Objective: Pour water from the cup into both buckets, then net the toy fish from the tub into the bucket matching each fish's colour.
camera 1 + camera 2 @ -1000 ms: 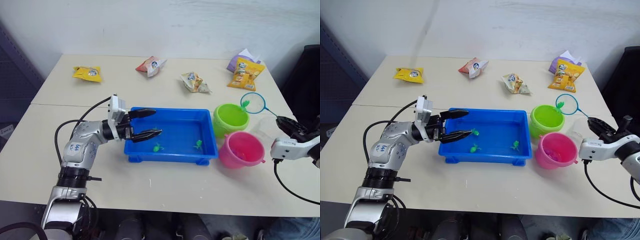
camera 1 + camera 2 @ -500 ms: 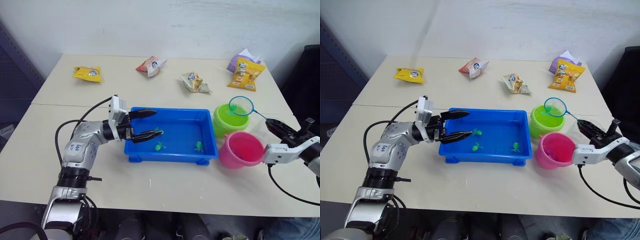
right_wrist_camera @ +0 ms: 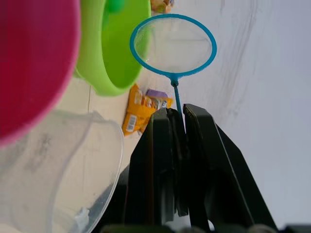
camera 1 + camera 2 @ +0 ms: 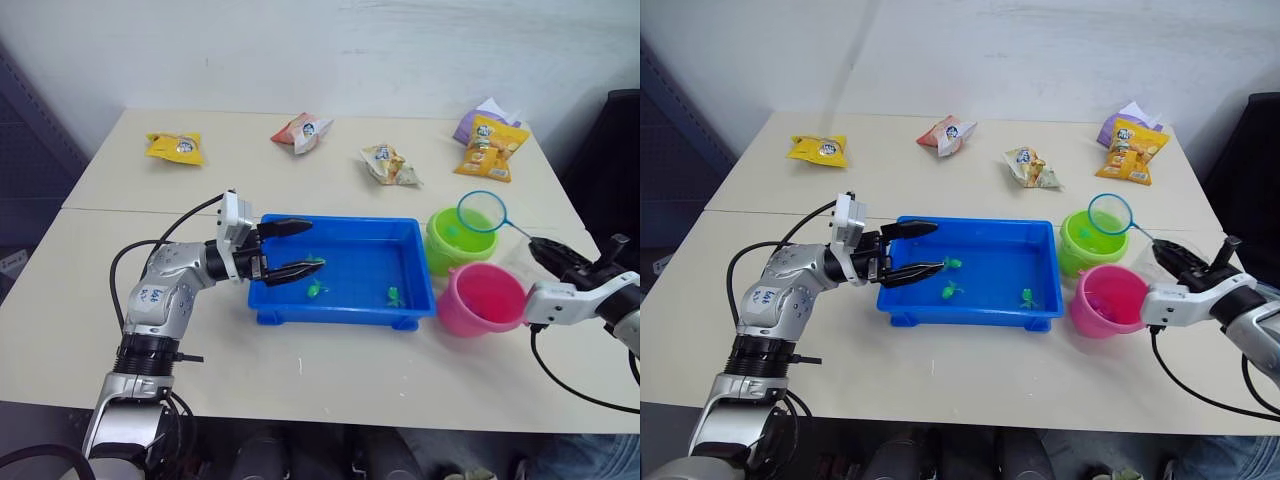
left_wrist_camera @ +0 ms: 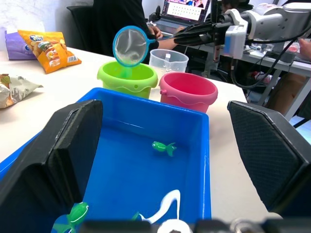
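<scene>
- The net [image 3: 173,45] is gripped by its handle in the right tool [image 3: 177,127], hoop held above the green bucket [image 4: 459,237].
- The left tool [image 4: 292,248] is spread wide over the tub [image 4: 342,310], where green fish [image 5: 164,147] lie.
</scene>
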{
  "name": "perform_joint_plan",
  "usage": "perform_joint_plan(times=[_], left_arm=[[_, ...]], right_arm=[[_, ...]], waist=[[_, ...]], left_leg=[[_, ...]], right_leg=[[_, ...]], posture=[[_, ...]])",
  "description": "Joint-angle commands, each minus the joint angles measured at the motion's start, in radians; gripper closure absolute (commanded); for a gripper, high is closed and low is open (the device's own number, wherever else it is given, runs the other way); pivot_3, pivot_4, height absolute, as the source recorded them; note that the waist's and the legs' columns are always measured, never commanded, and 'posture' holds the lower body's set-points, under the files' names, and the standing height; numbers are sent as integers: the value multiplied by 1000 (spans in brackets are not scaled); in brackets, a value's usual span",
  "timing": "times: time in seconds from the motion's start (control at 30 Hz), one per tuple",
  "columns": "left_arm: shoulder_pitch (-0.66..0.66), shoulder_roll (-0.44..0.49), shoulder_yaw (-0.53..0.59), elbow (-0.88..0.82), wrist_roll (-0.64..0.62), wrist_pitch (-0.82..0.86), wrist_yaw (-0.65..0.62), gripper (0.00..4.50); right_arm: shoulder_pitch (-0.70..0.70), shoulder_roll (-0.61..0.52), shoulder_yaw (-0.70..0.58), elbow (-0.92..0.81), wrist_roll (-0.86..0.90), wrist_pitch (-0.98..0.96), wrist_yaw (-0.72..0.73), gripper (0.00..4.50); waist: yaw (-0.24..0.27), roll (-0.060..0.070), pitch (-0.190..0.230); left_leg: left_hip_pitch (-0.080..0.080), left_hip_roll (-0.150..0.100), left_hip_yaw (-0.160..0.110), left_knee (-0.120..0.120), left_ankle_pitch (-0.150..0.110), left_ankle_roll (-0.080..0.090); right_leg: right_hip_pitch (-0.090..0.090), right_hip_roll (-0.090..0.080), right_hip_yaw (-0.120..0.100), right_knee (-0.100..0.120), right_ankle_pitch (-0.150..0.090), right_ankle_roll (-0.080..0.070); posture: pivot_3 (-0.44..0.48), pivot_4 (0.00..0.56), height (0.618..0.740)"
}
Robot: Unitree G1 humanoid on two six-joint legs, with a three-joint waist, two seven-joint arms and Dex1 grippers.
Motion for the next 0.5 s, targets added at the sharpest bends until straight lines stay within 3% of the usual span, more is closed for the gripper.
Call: perform_joint_plan(times=[0.03, 0.2, 0.3, 0.4, 0.5], left_arm=[[1, 1, 2, -28, -1, -19, -6, 79], [-4, 2, 2, -30, 0, -20, -6, 79], [4, 17, 13, -37, 0, -22, -8, 79], [28, 50, 33, -46, -3, -32, -19, 79], [59, 104, 57, -38, -7, -48, -52, 79]], right_arm=[[-19, 11, -36, 52, -35, 70, -45, 4500], [-23, 17, -39, 27, -3, 36, -65, 4500], [1, 40, -73, 0, 124, -8, -24, 4500], [22, 61, -83, -81, 381, 7, 135, 4500], [15, 49, -52, -253, 634, 151, 331, 4500]], waist=[[0, 0, 0], [-2, 0, 0], [-1, 0, 0], [-2, 0, 0], [-6, 0, 0]], left_leg=[[0, 0, 0, 0, 0, 0], [0, 0, 0, 0, 0, 0], [0, 0, 0, 0, 0, 0], [0, 0, 0, 0, 0, 0], [1, 1, 0, -1, 0, 0]], right_leg=[[0, 0, 0, 0, 0, 0], [0, 0, 0, 0, 0, 0], [0, 1, 0, 0, 0, 0], [0, 0, 0, 0, 0, 0], [0, 1, 0, 1, 0, 0]], posture=[[0, 150, 738], [0, 150, 738], [0, 150, 738], [0, 150, 738], [0, 150, 738]])
